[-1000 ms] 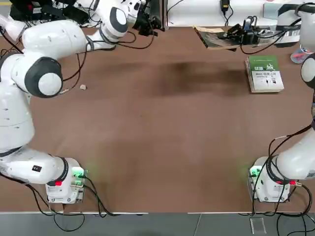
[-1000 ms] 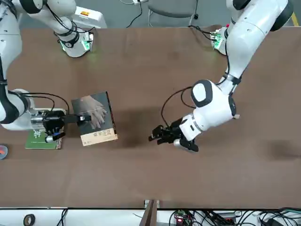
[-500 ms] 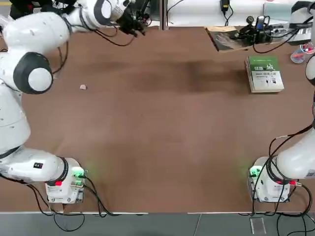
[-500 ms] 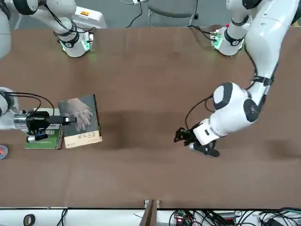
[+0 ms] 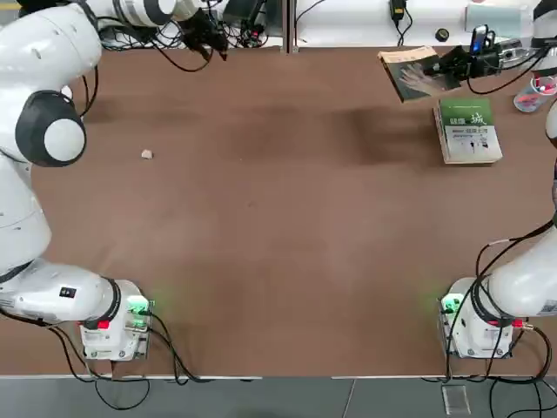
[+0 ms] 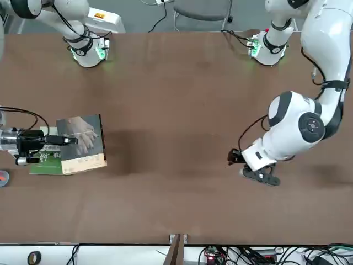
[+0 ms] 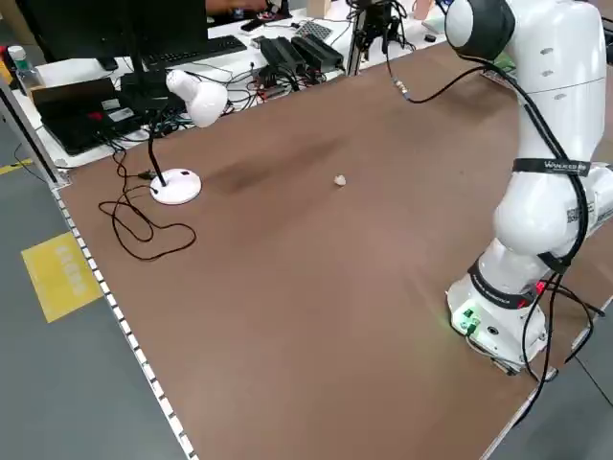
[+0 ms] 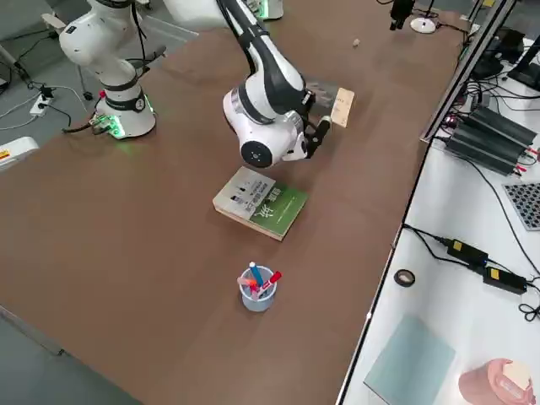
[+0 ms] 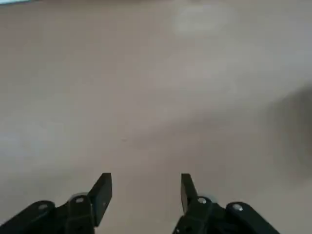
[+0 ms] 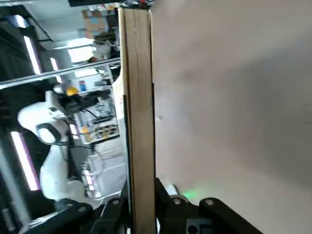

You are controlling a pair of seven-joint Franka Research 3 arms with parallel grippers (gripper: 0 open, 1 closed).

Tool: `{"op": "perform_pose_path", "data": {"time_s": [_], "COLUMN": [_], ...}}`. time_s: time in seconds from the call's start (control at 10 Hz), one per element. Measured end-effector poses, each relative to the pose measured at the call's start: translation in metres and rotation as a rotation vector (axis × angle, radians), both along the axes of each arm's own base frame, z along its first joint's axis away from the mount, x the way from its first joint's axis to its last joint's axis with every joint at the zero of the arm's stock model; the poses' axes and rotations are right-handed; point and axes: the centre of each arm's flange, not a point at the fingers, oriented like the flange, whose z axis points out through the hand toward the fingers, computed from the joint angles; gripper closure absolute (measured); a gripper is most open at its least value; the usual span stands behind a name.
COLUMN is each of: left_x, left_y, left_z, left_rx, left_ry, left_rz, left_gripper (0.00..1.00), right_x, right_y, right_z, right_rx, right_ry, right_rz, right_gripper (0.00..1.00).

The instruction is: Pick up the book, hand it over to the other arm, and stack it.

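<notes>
A: Item: the book [image 6: 81, 143]. Handling?
B: Judged light, thin, fairly stiff along the spine, prone to sag when held flat by one edge. Smooth cover, so likely slippery under a loose pinch. Best taken at an edge near the spine, pads well onto the cover.

A: Appearance?
B: Small paperback. Dark grey-green cover, pale hand image, tan band along one edge.

A: Location?
B: Off the desk [image 6: 182, 99], held roughly level, overlapping one edge of the thicker green-and-white book [image 5: 468, 131] from above.

A: Claws?
B: Right claw [image 6: 59, 140]: clamped on the book's edge. Left claw [image 9: 145, 192]: fingers apart, nothing between them, over bare desk, well apart from both books.
</notes>
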Motion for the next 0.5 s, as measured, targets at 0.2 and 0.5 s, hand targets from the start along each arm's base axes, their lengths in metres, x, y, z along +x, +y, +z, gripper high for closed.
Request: {"op": "perform_pose_path", "data": {"time_s": [0.2,0.5], "left_x": [0.004,0.011], "left_y": [0.017,0.047], "left_z": [0.004,0.013], "left_rx": [0.037,0.071], "left_ry": [-0.006,-0.021], "left_rz": [0.014,0.054], "left_gripper": [0.25,0.13], "right_x": [0.0,-0.01], "right_y": [-0.025,-0.079], "right_z": [0.006,0.008], "right_rx": [-0.061,-0.094], "right_ry": [-0.01,-0.003], "right_rz": [0.007,-0.051], "right_gripper": [0.81,0.81]}}
